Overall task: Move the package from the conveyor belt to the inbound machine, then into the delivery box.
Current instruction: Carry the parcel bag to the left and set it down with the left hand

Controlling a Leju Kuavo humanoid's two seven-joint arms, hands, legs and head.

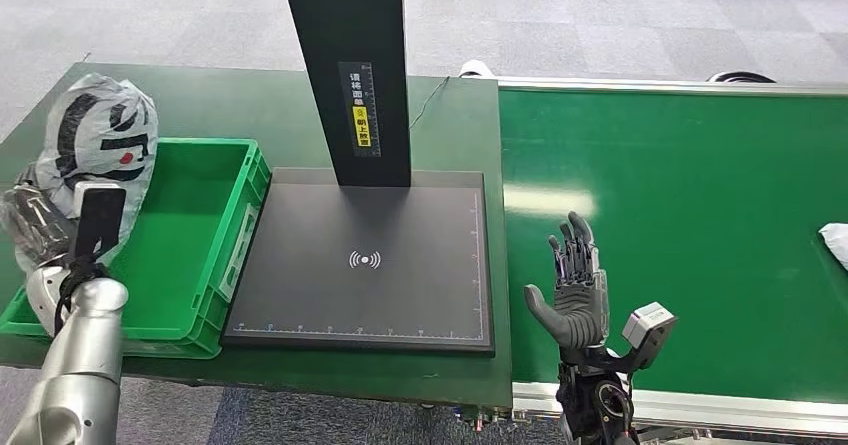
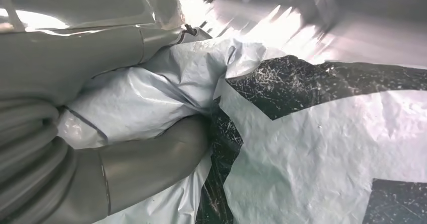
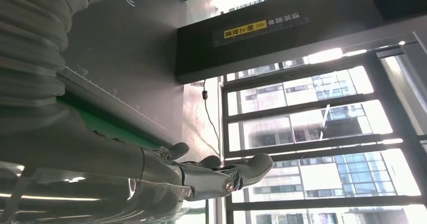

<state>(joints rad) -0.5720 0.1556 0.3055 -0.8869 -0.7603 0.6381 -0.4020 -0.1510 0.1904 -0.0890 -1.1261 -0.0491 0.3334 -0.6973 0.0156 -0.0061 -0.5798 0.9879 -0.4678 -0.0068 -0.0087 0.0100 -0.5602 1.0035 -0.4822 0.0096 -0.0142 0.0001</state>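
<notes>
The package (image 1: 100, 130) is a white plastic bag with black print. My left hand (image 1: 35, 223) grips it from the side and holds it over the left end of the green delivery box (image 1: 190, 255). In the left wrist view the bag (image 2: 312, 143) sits crumpled against my left hand (image 2: 141, 168), thumb pressed into it. The right hand (image 1: 573, 285) stands upright over the near edge of the green conveyor belt (image 1: 680, 215), fingers spread and holding nothing; the right wrist view shows this hand (image 3: 201, 176) too.
The inbound machine's black scan plate (image 1: 365, 265) lies between box and belt, its dark column (image 1: 350, 65) rising at the back. The plate (image 3: 126, 43) also appears in the right wrist view. Another white package (image 1: 836, 243) lies at the belt's right edge.
</notes>
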